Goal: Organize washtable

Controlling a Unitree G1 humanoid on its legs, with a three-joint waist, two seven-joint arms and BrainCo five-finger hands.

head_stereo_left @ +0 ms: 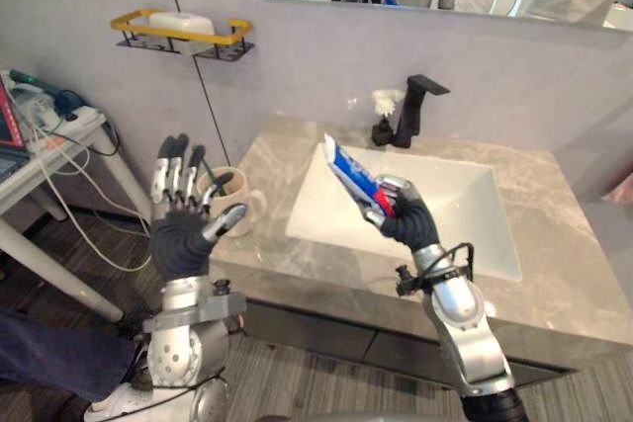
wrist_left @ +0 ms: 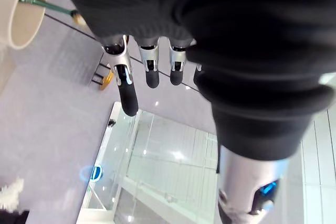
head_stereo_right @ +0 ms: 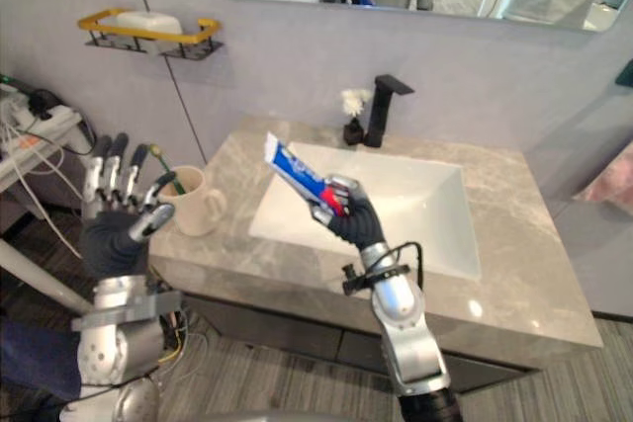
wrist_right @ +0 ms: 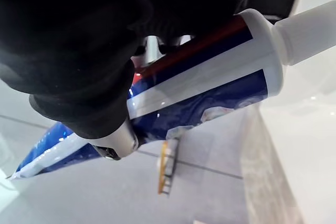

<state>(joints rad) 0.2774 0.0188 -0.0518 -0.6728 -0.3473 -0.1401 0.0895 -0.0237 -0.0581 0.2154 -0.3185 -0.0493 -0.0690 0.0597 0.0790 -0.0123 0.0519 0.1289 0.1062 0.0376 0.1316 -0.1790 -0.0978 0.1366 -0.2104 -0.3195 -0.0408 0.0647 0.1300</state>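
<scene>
Toothpaste tube pinched in right hand fingers, above sink.

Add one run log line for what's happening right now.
right hand: shut on toothpaste tube, held off counter | left hand: open, raised by mug | mug: on counter, left of sink

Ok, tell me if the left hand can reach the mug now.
Probably yes: the left hand is open, raised close to the mug at the counter's corner, with nothing between them.
</scene>
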